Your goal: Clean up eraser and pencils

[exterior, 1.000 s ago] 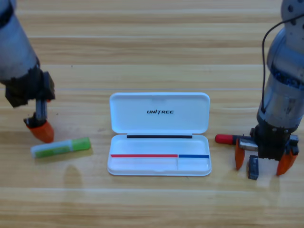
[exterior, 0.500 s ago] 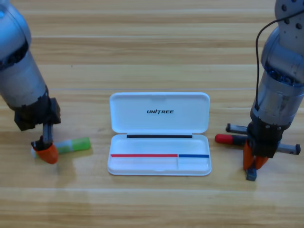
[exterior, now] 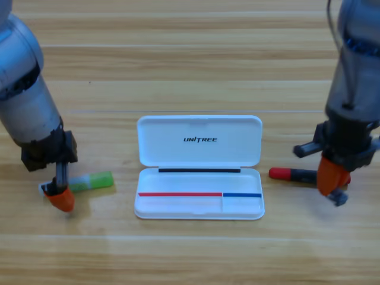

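Note:
My right gripper [exterior: 330,177] is shut on the eraser [exterior: 339,197], a small dark block that pokes out below its orange jaws, just off the table to the right of the case. The red-and-black pencil [exterior: 290,174] lies flat beside the case's right edge, partly hidden under that gripper. The light green pencil [exterior: 93,180] lies to the left of the case. My left gripper [exterior: 60,198] points down onto its left end and leaves the whitish tip showing. The white UNITREE case [exterior: 199,153] lies open in the middle, with nothing in its tray.
Both grey arms come down from the upper corners and stand over the table's left and right sides. The case's lid [exterior: 199,127] lies flat towards the back.
The right gripper closed on the eraser and has raised it and carried it slightly right. The left gripper came down and forward onto the green pencil's left end.

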### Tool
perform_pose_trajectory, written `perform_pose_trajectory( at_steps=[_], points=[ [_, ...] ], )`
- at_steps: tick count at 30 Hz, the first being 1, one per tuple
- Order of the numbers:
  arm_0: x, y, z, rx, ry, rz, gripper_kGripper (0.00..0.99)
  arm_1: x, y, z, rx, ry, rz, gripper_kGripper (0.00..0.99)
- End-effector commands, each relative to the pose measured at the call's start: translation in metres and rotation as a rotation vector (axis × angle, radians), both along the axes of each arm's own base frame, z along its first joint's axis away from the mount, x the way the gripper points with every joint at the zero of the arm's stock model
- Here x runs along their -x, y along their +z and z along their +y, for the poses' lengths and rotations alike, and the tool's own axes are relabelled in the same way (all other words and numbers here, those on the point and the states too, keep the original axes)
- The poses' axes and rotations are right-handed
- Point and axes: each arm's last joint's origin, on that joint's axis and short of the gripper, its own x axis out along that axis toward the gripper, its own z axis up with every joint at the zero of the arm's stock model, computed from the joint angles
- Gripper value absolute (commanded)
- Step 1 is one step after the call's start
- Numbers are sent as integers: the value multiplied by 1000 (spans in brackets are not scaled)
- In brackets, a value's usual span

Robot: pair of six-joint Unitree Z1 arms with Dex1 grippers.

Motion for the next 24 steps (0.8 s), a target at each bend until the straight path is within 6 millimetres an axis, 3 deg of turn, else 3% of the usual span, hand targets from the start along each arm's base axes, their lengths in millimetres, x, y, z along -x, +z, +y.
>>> perform_pose_trajectory(
  at_steps=[1,8,17,20,24],
  points=[
    [-8,-30,9,-21,28,57,988,33,32,13,-58,464,-43,0],
    [-15,-43,10,-19,34,53,988,40,31,40,-94,864,-10,0],
    [-18,-44,8,-2,32,28,976,26,7,86,-69,1050,-43,0],
    [-18,-44,7,7,26,30,854,21,-3,96,-65,1076,-37,0],
    [-17,-42,8,9,-13,33,571,12,-18,107,-34,1092,-41,0]
  ],
)
